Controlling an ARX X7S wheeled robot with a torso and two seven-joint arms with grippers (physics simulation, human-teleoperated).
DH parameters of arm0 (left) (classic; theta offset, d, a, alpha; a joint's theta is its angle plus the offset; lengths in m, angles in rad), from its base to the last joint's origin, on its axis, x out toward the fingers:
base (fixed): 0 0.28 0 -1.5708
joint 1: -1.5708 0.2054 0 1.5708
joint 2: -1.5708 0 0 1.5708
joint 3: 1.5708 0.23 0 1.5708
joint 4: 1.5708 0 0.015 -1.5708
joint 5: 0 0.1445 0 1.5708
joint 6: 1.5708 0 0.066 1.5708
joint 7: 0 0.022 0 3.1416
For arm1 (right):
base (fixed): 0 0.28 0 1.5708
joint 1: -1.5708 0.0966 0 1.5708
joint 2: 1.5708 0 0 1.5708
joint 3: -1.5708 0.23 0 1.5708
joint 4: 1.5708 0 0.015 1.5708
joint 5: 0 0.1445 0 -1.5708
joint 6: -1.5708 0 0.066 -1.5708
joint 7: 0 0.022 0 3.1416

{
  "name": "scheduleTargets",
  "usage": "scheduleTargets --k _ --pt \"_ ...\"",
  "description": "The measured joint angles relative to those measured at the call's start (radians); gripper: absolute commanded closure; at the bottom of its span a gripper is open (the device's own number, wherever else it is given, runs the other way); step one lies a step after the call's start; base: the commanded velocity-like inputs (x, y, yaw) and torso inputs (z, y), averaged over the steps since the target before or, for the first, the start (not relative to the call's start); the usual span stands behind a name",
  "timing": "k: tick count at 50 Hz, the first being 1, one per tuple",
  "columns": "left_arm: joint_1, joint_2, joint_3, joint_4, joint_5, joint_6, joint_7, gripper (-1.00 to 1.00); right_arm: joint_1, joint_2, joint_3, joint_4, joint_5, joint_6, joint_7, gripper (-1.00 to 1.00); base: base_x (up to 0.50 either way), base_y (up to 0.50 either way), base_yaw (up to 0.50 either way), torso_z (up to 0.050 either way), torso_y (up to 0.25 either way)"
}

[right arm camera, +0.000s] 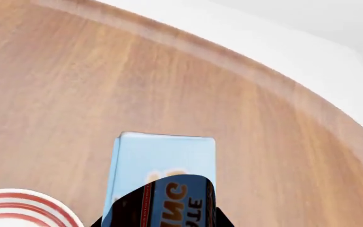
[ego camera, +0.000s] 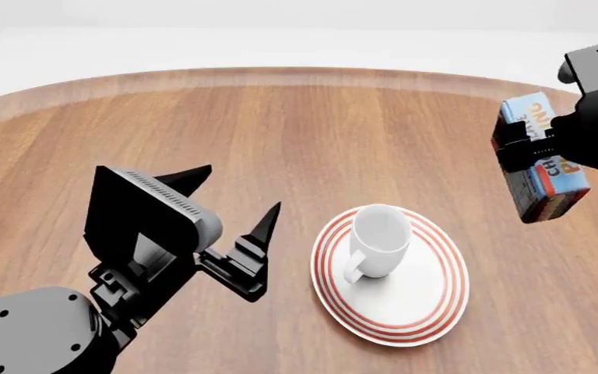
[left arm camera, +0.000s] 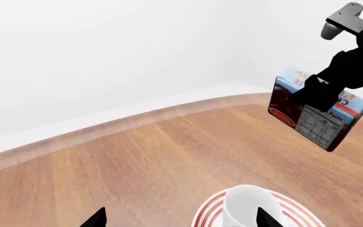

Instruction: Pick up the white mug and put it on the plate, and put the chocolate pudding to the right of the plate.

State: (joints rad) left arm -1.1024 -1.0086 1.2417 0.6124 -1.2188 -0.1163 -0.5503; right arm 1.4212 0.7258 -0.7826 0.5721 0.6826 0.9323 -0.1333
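mug half looks done: white mug (ego camera: 377, 240) sits upright on the plate (ego camera: 436, 300), handle toward the robot, a bit toward the plate's far-left side rather than dead centre. left gripper (ego camera: 234, 214) is off to the left of the plate, fingers spread, holding nothing. probably parked there to keep clear of the mug.

pudding half is in progress. right gripper (ego camera: 548, 140) has its fingers clamped on the chocolate pudding (ego camera: 548, 167), carton up in the air and tilted, right of the plate and a little beyond it. makes sense as a carry pose: it's on the correct side, just needs to come down onto the wooden table (ego camera: 278, 132) right of the plate without clipping the rim.

view differences:
- head view gives the layout: plate, mug, both arms, carton to the right. height of the carton over the table is hard to read from it.
- left wrist view shows the carton (left arm camera: 317, 111) side-on, nutrition label and dark side visible, clearly clear of the table, black fingers across its middle. mug (left arm camera: 247, 205) and plate rim (left arm camera: 207, 213) sit at the frame edge between the left fingertips.
- right wrist view looks down the carton (right arm camera: 166, 165): blue face and orange lettering, bare wood beneath, plate edge (right arm camera: 24, 205) in the corner. can't see the fingers themselves there.
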Motion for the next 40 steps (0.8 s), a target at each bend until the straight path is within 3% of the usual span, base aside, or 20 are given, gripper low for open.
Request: scheduleTargets --k 14,40 --pt "0.009 0.002 0.0 -0.005 0.005 0.003 0.0 -1.0 -0.091 0.015 0.117 0.055 0.064 -0.047 0.101 1.0 0.0 0.0 0.0 0.0 0.0" --pt "0.021 0.007 0.001 -0.009 0.012 0.004 -0.001 -1.0 -0.236 0.061 0.171 0.051 0.115 -0.076 0.137 1.0 0.0 0.0 0.0 0.0 0.0"
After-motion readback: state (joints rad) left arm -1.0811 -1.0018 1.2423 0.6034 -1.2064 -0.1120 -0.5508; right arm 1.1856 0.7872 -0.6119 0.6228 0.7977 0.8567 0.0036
